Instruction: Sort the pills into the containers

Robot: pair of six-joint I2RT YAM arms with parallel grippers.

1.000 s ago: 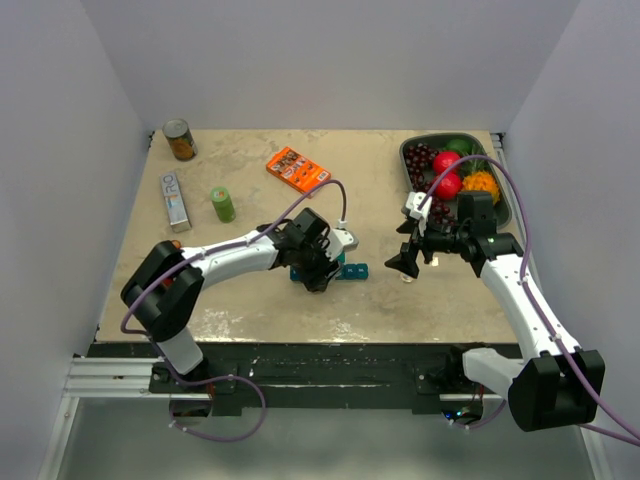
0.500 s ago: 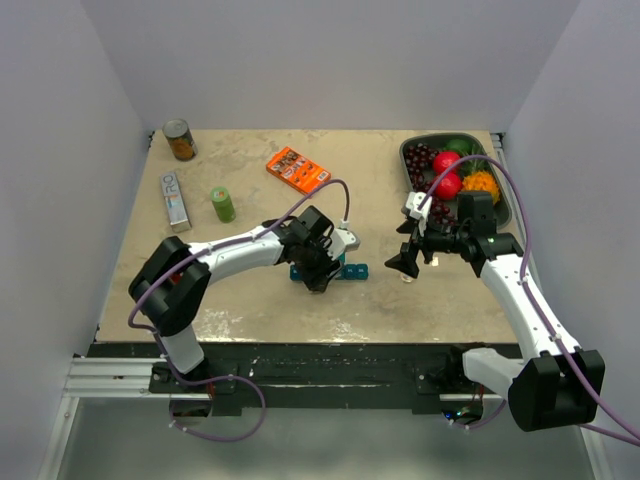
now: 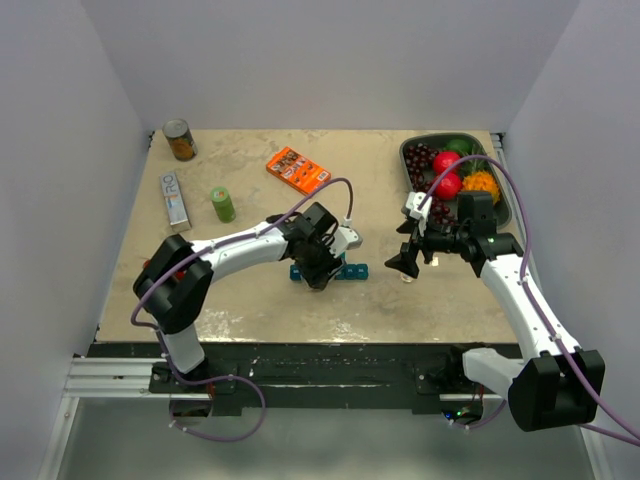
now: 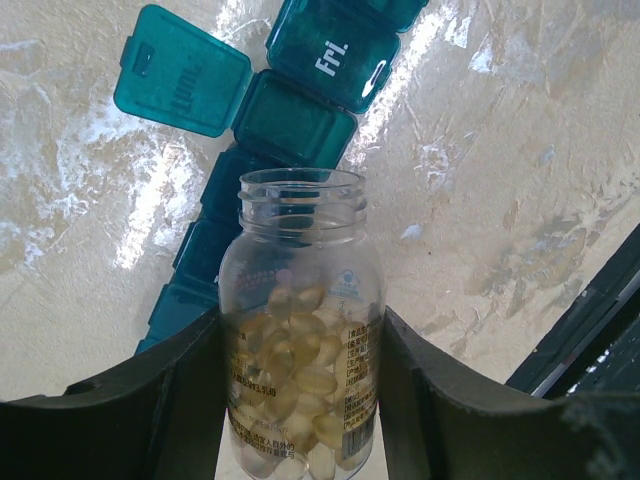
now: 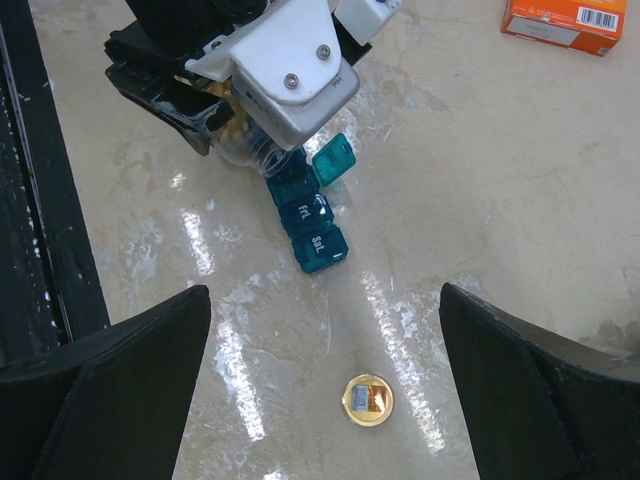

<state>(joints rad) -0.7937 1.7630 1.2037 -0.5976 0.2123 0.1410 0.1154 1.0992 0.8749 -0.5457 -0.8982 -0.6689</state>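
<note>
Wrist view alone shows left hand gripping an uncapped pill bottle over the organizer; right hand gapes open.

The white left arm with its purple cable reaches from its base toward the middle. Its elbow is bent and its wrist is tipped down. The left claw points down and a little sideways. Its two dark fingers press on both sides of a clear plastic bottle, whose open mouth points away from the wrist. The white right arm bends in from the right side. The right claw hangs in the air facing mostly sideways, its black fingers spread wide, holding nothing
</note>
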